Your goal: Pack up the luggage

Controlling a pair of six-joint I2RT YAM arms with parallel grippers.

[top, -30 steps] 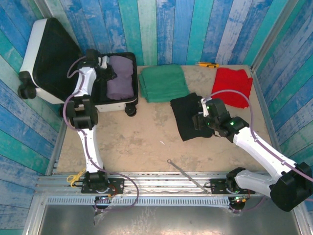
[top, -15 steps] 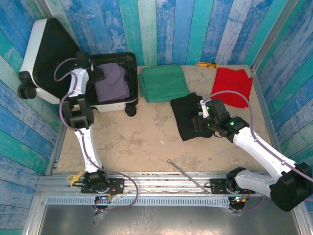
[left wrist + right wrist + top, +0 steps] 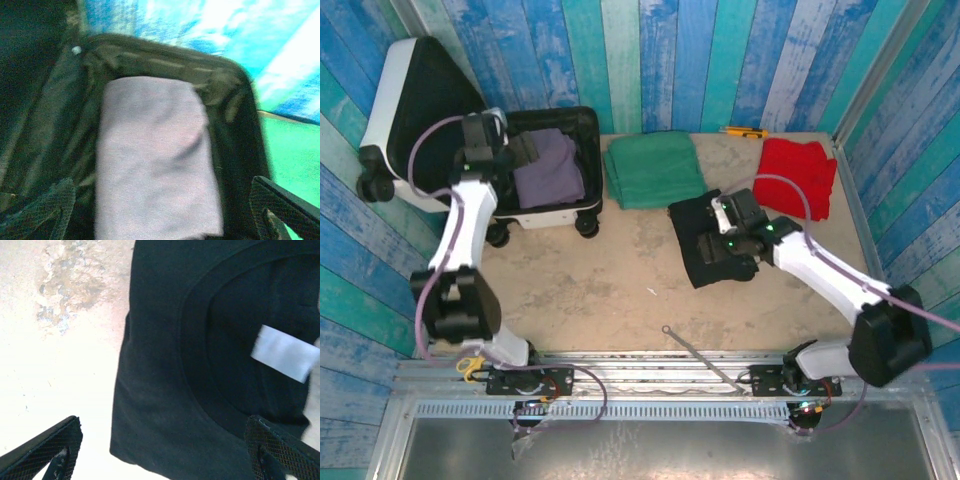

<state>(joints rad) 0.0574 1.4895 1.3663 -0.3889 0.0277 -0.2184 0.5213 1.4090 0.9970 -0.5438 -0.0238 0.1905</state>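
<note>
since both sets of jaws stand spread with nothing pinched, the risk is all in the next grabs. nearest: right gripper (image 3: 715, 240) hovers over the black shirt (image 3: 688, 255), mid-table toward the right edge. wrist view has its fingers (image 3: 47, 452) wide apart above the collar end, with the white label (image 3: 285, 359) showing. my guess is a pinch there comes next. if it bites only the top layer, the fold opens on the lift and drags across the table (image 3: 610, 290). a bite too close to the edge could slip out.

further back, green cloth (image 3: 653, 168) and red cloth (image 3: 798, 175) lie along the far edge, well apart. green sits just beside the luggage, so a trailing shirt carried left could sweep it.

far left corner: the luggage (image 3: 395, 95) is open, lid tilted back toward the wall, purple garment (image 3: 552, 168) lying in the base. left gripper (image 3: 525, 150) is over the base, jaws wide, holding nothing. it sits in the drop path, so arm contact is possible. purple covers much of the base, so later items may overhang the rim and block the lid.
</note>
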